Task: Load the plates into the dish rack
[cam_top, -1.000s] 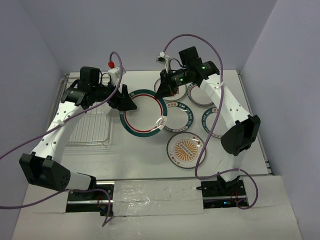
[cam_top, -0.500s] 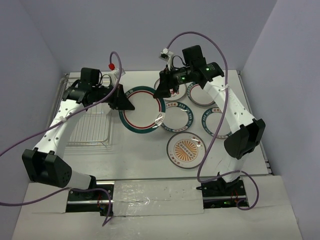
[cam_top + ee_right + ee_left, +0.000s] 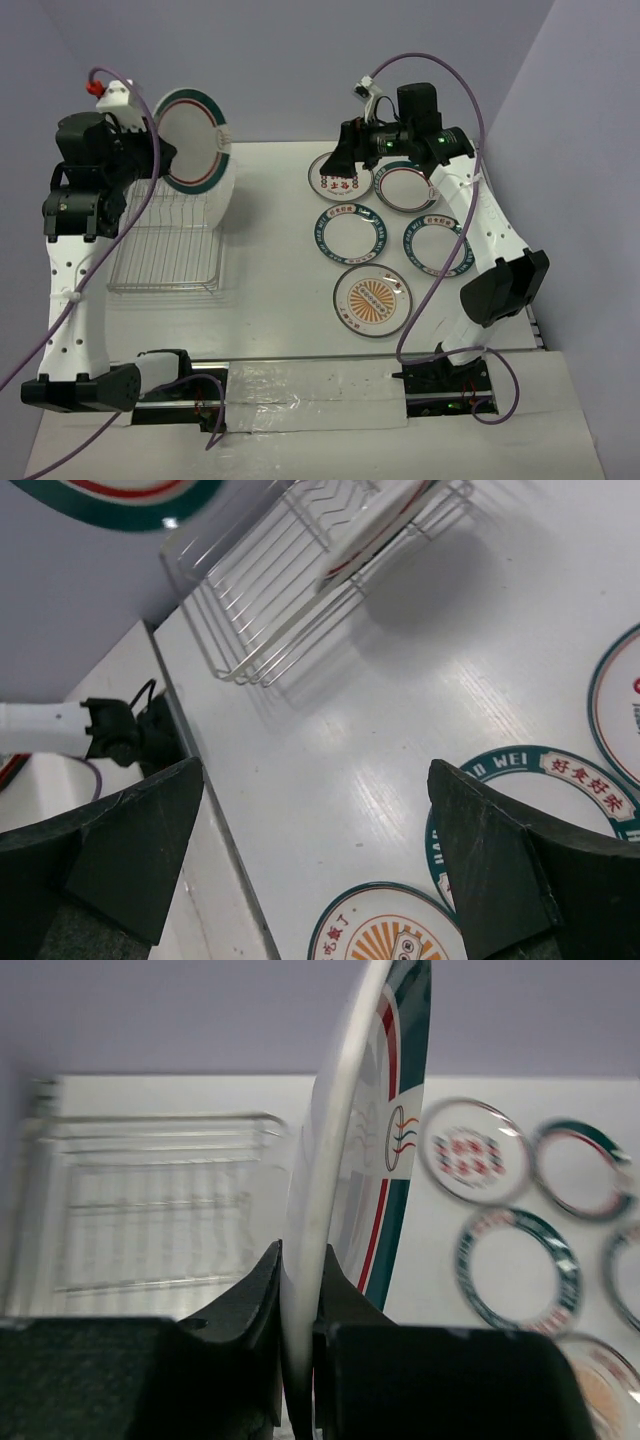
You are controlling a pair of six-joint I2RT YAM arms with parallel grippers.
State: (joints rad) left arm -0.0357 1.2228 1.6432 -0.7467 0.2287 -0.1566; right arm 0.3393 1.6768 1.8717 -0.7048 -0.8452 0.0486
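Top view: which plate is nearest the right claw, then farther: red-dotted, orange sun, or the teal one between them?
1. Red-dotted plate, by the right claw.
2. Teal-ringed plate, in between.
3. Orange sun plate, near edge.

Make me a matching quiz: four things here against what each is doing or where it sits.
Things:
1 left gripper
2 right gripper
3 sunburst plate
4 dish rack

States:
A open, holding nothing
B lying flat on the table
C shut on the big teal-rimmed plate
D silver wire, on the left side

Pairs: 1-C, 2-A, 3-B, 4-D
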